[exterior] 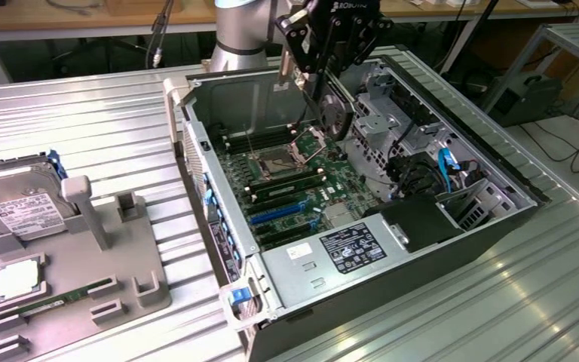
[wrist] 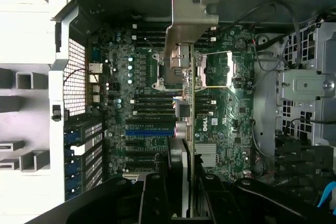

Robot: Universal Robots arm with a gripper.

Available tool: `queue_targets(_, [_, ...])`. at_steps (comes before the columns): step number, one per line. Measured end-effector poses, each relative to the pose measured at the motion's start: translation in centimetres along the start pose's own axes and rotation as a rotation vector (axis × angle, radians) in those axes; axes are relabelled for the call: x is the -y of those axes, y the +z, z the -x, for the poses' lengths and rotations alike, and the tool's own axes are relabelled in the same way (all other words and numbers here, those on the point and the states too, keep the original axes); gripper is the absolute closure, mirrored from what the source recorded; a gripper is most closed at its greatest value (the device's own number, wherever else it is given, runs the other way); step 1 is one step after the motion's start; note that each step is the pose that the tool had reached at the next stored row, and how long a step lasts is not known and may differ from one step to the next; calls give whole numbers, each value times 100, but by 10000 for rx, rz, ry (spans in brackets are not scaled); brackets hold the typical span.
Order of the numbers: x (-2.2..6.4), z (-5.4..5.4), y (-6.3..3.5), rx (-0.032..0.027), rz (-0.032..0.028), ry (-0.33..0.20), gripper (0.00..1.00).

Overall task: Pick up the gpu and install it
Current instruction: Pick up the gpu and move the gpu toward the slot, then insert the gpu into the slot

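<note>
Hanging over the motherboard (wrist: pixel 231 108), the gpu (wrist: pixel 181 61) is clamped edge-on in the part-closed pincer (wrist: pixel 185 184), long axis pointing straight away.

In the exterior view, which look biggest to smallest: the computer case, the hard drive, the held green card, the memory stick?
1. computer case
2. hard drive and gpu: too alike to rank; the gpu is turned partly edge-on
3. RAM stick, thin and narrow

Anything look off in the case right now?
Nothing spilled or broken. The gripper holds the gpu on edge over the motherboard, not seated in a slot. The CPU socket sits bare, with no cooler over it.
</note>
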State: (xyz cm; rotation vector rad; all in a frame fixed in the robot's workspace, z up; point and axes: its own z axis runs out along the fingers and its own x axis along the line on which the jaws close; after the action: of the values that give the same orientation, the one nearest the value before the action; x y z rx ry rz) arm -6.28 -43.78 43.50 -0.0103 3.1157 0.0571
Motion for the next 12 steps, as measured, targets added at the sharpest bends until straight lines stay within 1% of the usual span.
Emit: queue_targets(12, [0,-8,1,0,0,-1,72])
